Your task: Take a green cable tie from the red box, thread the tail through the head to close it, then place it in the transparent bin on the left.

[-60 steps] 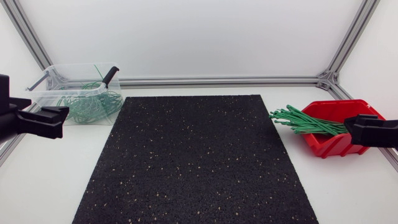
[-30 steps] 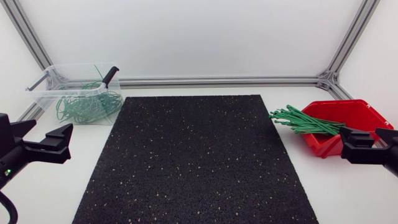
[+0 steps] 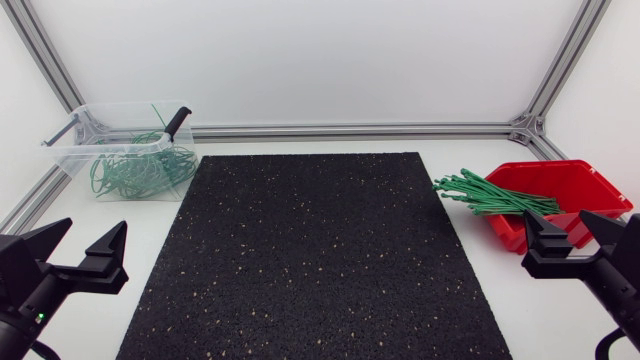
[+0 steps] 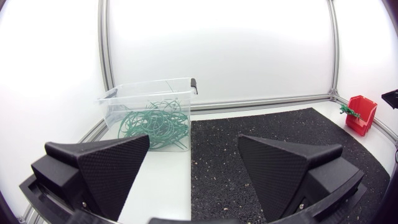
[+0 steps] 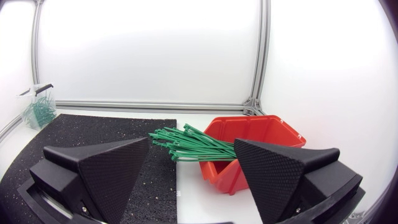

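At the table's middle: a black mat (image 3: 310, 250) flecked with pale specks lies flat on the white table (image 3: 90, 230). Strips of bare white surface show past the mat's left, right and far edges.
Far edge: an aluminium rail (image 3: 350, 130) runs along it. Slanted struts of the same metal rise from the far left and far right corners, with plain white panels behind them.
Red box (image 3: 590, 185): it stands by the table's right edge, toward the far right corner and just off the mat's right edge. Its open, sloped mouth faces the mat.
Green cable ties (image 3: 490, 195): a bundle of thin, straight, bright green ties, none of them looped, lies in the red box. Their ends fan out over the box's lip toward the mat, and the tips hang just above the mat's right edge.
Transparent bin (image 3: 75, 150): it sits in the far left corner, off the mat. Through its clear walls a loose tangle of green loops (image 3: 140, 172) shows, and a black handle piece (image 3: 177, 122) sticks up at the rim on the mat's side.
Left gripper (image 3: 96, 224): it hangs over the near left corner, beside the mat's left edge. Its fingers are spread wide with nothing between them. In the left wrist view the bin lies well ahead of it.
Right gripper (image 3: 556, 216): it hangs over the near right corner, just on the near side of the red box. Its fingers are equally wide apart and hold nothing. In the right wrist view the box and the ties lie ahead, apart from the fingers.
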You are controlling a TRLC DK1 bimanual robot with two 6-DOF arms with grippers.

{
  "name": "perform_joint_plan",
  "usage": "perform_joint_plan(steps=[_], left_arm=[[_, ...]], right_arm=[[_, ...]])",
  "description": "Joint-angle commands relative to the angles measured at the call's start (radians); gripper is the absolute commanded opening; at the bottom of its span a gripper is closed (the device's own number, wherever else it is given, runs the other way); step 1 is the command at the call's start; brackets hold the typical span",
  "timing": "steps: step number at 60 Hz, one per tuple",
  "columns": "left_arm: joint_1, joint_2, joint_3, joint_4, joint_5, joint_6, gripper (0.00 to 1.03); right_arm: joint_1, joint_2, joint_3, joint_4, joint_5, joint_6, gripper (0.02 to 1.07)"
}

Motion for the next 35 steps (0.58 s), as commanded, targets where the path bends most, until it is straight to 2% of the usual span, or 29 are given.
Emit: perform_joint_plan(steps=[1, 13, 22, 35], left_arm=[[0.011, -0.044, -0.056, 0.033, 0.01, -0.033, 0.99], [0.026, -0.149, -0.167, 0.098, 0.034, -0.058, 0.97], [0.026, -0.152, -0.17, 0.1, 0.034, -0.059, 0.96], [0.026, -0.152, -0.17, 0.1, 0.034, -0.059, 0.96]], right_arm=[[0.011, -0.032, -0.056, 0.046, -0.009, 0.01, 1.02], [0.023, -0.107, -0.16, 0.157, -0.033, 0.024, 1.02], [0.033, -0.162, -0.235, 0.238, -0.05, 0.034, 1.02], [0.033, -0.165, -0.239, 0.241, -0.051, 0.034, 1.02]])
